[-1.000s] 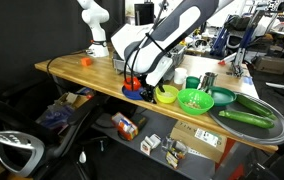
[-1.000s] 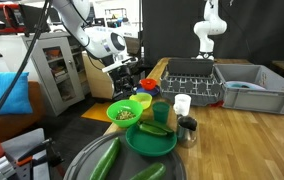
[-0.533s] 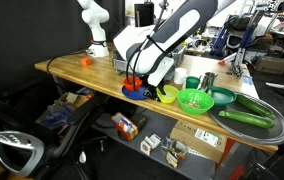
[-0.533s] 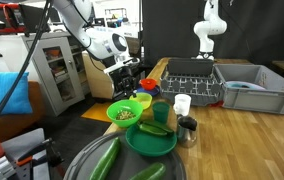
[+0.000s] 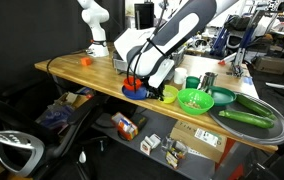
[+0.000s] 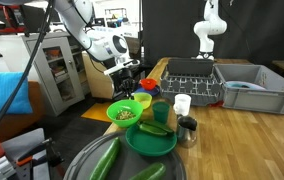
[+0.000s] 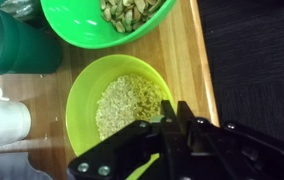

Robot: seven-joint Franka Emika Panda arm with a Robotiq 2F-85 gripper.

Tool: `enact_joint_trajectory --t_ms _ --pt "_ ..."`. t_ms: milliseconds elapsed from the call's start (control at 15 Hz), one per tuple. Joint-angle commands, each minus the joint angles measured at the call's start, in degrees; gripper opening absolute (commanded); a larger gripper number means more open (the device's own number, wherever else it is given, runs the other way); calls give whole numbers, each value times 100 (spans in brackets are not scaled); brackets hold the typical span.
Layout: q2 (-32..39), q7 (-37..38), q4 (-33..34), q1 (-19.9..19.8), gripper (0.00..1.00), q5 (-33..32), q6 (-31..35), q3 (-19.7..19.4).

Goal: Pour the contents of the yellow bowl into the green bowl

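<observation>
Gripper, poised at the 5 o'clock rim of the yellow bowl, jaw gap not discernible to us; we recorded scarcely any shift from a second earlier, the grain-filled bowl resting at 6 o'clock of the green bowl, pouring unstarted.
</observation>
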Motion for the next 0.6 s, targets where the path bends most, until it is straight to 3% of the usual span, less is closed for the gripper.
enact_joint_trajectory --t_ms 0,533 --pt "79 -130 150 -20 0 1 -159 -4" --pt "-223 -59 8 -46 1 -17 -27 -40"
